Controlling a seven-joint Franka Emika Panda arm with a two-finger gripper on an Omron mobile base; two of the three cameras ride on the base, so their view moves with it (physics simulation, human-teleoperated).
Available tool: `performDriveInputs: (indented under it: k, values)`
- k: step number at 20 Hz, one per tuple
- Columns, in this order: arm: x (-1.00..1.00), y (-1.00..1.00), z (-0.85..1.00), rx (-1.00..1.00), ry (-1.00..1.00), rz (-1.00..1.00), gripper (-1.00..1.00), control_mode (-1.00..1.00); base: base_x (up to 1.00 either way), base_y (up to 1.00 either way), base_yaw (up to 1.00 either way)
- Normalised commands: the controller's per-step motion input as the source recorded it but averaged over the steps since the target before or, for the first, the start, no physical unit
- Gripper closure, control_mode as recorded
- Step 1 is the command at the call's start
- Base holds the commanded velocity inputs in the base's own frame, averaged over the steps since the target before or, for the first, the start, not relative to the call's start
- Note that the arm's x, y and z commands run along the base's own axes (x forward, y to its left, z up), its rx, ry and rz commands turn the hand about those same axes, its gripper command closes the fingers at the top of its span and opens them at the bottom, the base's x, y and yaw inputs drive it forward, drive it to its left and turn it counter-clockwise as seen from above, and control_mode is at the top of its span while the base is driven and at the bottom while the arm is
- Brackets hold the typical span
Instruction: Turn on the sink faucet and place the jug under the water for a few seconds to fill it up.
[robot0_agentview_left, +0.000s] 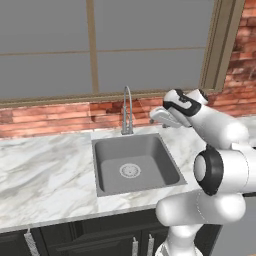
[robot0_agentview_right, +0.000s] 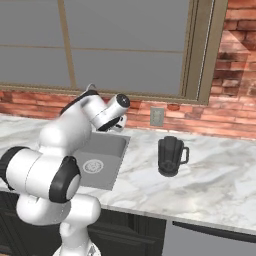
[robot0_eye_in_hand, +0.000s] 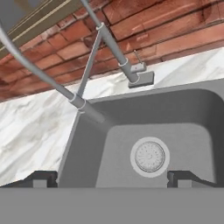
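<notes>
The silver gooseneck sink faucet (robot0_agentview_left: 127, 112) stands behind the grey sink (robot0_agentview_left: 105, 172), whose round drain (robot0_agentview_left: 130, 170) is bare. No water is in view. My gripper (robot0_agentview_left: 153, 118) hovers open and empty above the basin's back right corner, just right of the faucet and apart from it. In the hand view the faucet's base and small lever (robot0_eye_in_hand: 139, 74) sit at the upper middle, the spout tip (robot0_eye_in_hand: 79, 103) left of them, and my fingertips (robot0_eye_in_hand: 41, 178) stand wide apart over the sink (robot0_eye_in_hand: 87, 148). The dark ribbed jug (robot0_agentview_right: 171, 156) stands upright on the counter, right of the sink (robot0_agentview_right: 115, 165).
A white marble counter (robot0_agentview_left: 45, 175) surrounds the basin, with a brick backsplash (robot0_agentview_left: 55, 117) and a large window behind. A wall outlet (robot0_agentview_right: 157, 116) sits on the bricks behind the jug. Dark cabinets (robot0_agentview_left: 75, 240) run below the counter edge.
</notes>
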Motion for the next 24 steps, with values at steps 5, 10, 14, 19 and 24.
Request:
performDriveInputs:
  k: [5,10,14,19,24]
  values:
    - [0.45,0.00,-0.15,0.00,0.00,0.00,-1.00,-1.00,0.00,0.00,0.00]
    - [0.32,0.00,-0.01,0.01,0.00,0.00,-1.00,-1.00,0.00,0.00,0.00]
    - [0.27,0.00,-0.14,0.00,0.00,0.00,-1.00,-1.00,0.00,0.00,0.00]
    - [0.19,0.00,-0.18,0.02,0.00,0.04,-1.00,-1.00,0.00,0.00,0.00]
    - [0.05,0.00,-0.21,0.03,0.00,0.07,-1.00,-1.00,0.00,0.00,0.00]
